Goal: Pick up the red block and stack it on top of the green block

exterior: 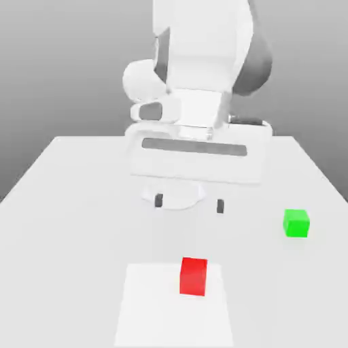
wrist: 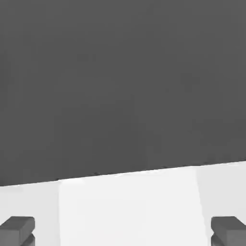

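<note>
- The small, bright red cube with plain, flat sides (exterior: 194, 277) sits on the desk, toward the front. It is on a flat white patch with four straight sides (exterior: 163, 319), near the patch's far edge.
- The small, bright green cube, plain all over too (exterior: 296, 223), sits on the smooth, pale grey desk (exterior: 54, 272). It is over on the exterior view's right, well apart from the red cube and farther back.
- The two cubes do not touch. Each one sits flat, with its top facing up.
- The gripper with two small dark tips (exterior: 189, 203) is wide open. Its tips are apart, with nothing between them. It hangs farther back than the red cube and touches neither cube.
- The big white robot arm with dark grey parts (exterior: 200, 58) comes down from the top of the exterior view. Its wide white hand (exterior: 197, 160) has a long dark stripe across it.
- A round white shape (exterior: 175, 195) can be seen on the desk behind the tips.
- In the hand view, the two dark grey tips stand far apart. Part of the white patch lies between them in that picture, and a big dark grey area meets the pale part along a slanted line. I cannot tell what that dark area is.
</note>
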Motion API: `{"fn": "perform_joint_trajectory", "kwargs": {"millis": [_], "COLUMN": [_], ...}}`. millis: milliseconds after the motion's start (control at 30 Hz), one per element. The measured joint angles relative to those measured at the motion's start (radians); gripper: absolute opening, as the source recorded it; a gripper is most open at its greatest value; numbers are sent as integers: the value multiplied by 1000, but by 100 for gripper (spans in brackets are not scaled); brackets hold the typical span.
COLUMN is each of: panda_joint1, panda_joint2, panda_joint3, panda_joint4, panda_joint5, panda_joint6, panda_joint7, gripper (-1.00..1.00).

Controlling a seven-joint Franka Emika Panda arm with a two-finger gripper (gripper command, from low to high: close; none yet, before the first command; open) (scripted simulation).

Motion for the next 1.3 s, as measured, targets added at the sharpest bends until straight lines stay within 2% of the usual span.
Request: {"fn": "perform_joint_trajectory", "kwargs": {"millis": [133, 267, 433, 467, 700, 1067, 1300], "panda_joint1": [18, 19, 68, 79, 78, 60, 285], "panda_joint2": [146, 244, 372, 391, 393, 141, 10], "panda_joint3": [8, -2, -69, -83, -83, -11, 170], "panda_joint4": [-82, -75, -60, -58, -57, -94, -110], "panda_joint5": [68, 30, -46, -56, -60, 83, 189], "panda_joint6": [106, 189, 296, 312, 315, 102, 3], "panda_joint7": [-7, 26, 80, 87, 91, 4, 201], "gripper": [0, 0, 0, -100, -100, -100, -100]}}
